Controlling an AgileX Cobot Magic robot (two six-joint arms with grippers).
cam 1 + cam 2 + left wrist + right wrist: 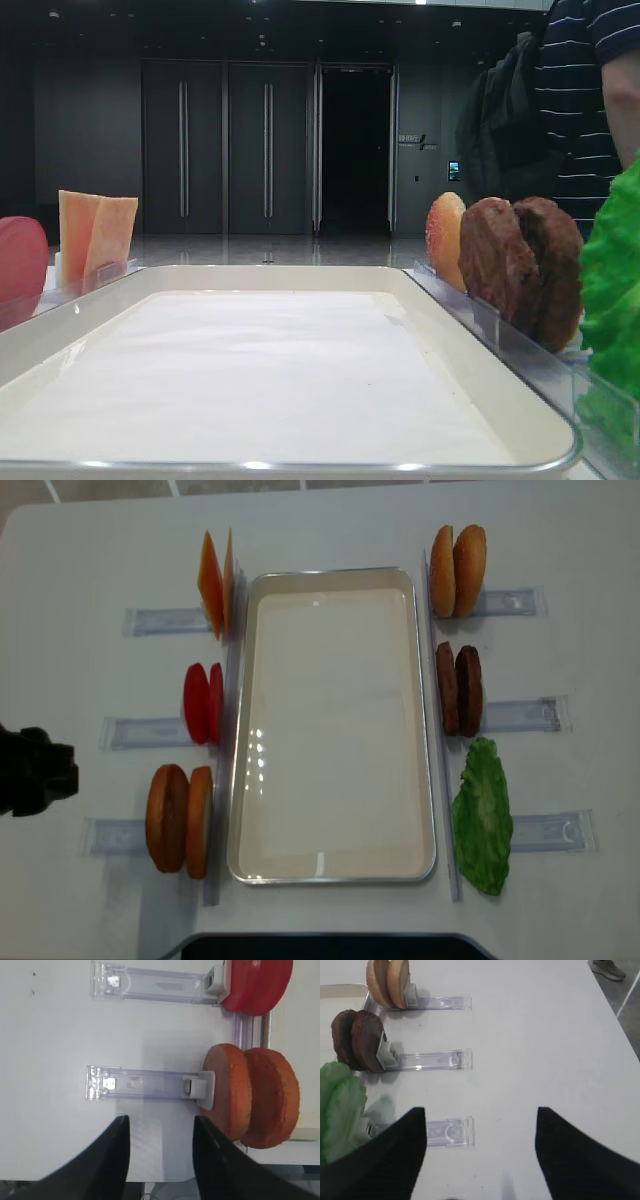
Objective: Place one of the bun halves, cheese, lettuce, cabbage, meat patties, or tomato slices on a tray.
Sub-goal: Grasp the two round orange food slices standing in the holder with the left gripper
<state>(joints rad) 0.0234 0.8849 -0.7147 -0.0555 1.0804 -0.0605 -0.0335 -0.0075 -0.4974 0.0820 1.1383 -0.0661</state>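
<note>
Left pincer [160, 1152] parted, holding nothing, just short of the bun halves [252, 1097] standing in their holder beside the tray [333, 875]; right pincer [481, 1152] spread wide, empty, above the counter [545, 1035]

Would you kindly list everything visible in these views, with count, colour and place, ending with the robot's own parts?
tray: one, cream-white with a white lining, nothing on it, centre of the table.
cheese: two slices, orange, upright at the tray's far left.
tomato slices: two, red, upright at mid left.
orange-brown bun halves: two, upright at near left.
pale golden bun halves: two, upright at far right.
meat patties: two, dark brown, upright at mid right.
lettuce: one mass, bright green, at near right.
clear holders: six, one by each food group.
table: one, white.
person: one, striped dark shirt, behind the table.
left hand: black, open, facing the orange-brown buns.
right hand: black, open, beside the lettuce.
</note>
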